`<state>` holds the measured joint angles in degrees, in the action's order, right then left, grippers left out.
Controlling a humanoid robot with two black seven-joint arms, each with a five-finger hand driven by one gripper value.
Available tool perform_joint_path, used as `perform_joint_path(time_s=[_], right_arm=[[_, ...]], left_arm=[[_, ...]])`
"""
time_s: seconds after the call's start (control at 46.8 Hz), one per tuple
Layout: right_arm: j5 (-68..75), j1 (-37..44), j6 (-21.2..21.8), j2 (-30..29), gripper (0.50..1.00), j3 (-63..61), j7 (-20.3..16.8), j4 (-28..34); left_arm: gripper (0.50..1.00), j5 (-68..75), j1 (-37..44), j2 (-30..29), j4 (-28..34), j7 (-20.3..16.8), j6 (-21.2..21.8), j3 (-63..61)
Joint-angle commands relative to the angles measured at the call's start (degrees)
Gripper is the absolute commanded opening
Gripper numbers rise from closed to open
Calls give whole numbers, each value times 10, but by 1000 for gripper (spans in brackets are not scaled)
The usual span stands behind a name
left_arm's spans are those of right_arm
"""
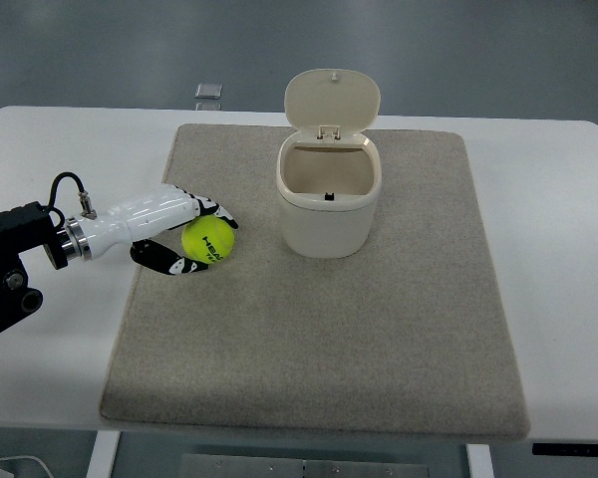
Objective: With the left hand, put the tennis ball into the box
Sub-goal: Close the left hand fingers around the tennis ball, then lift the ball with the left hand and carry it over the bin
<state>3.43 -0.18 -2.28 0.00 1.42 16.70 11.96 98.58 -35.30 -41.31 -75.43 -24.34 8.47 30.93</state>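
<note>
Here, the yellow-green felt tennis ball [208, 241] is shown clasped by the white-and-black left hand [184, 239] on the grey mat [319, 349], with transfer into the open-lidded cream plastic box [328, 204] outstanding.

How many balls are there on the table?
1. The yellow tennis ball sits on the grey mat, left of the open box, with the left hand wrapped around it. The part of the box's inside that shows holds no ball.
</note>
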Motion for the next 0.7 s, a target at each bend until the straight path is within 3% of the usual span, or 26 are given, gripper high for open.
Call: perform_joint_path(time_s=[0.0, 0.128, 0.214, 0.47, 0.683], right_arm=[[0, 0, 0, 0, 938, 1, 0, 0], [0, 0, 0, 0, 938, 0, 0, 0], [0, 0, 0, 0, 938, 0, 0, 0], [0, 0, 0, 0, 938, 0, 0, 0], [0, 0, 0, 0, 938, 0, 0, 0]], left_arm=[[500, 1, -2, -4, -10, -18, 38, 0], [500, 7, -6, -28, -55, -33, 103, 8], [500, 30, -20, -30, -67, -33, 122, 19], [500, 92, -93, -24, -64, -33, 118, 40], [500, 189, -127, 24, -47, -31, 117, 37]])
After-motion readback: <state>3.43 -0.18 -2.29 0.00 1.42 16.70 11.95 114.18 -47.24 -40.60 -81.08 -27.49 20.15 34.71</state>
